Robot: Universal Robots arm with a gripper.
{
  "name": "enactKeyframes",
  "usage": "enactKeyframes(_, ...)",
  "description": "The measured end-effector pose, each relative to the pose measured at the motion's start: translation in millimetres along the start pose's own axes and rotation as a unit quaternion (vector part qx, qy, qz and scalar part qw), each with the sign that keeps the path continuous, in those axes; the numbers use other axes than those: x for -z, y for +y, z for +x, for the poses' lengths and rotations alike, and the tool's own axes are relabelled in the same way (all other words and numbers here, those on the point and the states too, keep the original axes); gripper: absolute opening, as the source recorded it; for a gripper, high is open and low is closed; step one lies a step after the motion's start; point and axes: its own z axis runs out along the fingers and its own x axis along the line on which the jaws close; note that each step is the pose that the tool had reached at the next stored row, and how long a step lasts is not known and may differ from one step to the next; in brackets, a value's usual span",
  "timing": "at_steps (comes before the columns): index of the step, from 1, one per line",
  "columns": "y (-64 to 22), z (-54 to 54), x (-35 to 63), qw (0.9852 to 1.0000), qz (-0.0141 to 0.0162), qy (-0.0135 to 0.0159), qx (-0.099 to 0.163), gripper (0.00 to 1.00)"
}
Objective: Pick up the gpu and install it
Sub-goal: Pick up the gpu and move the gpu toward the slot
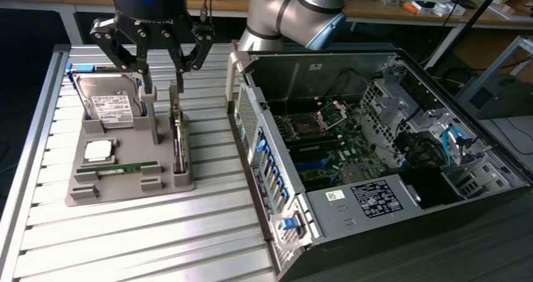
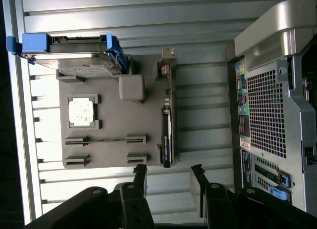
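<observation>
Open tool [image 1: 162, 76] hangs upper left, jaws lined up over the gpu [image 1: 177, 138], which stands edge-up in the tray [image 1: 125, 183] for gripping.

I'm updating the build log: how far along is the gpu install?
Done: nothing that shows. The gpu stands edge-on in its slot of the grey tray. In hand: the gripper hangs over that tray, jaws open and lined up either side of the card, holding nothing. Left: lifting the gpu and seating it in the open computer case.
</observation>
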Motion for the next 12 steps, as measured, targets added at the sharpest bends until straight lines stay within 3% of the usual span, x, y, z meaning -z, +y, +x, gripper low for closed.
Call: enactKeyframes(12,-0.2,0.1,-5.0,1.0000,0.0000,0.0000,0.000,0.48)
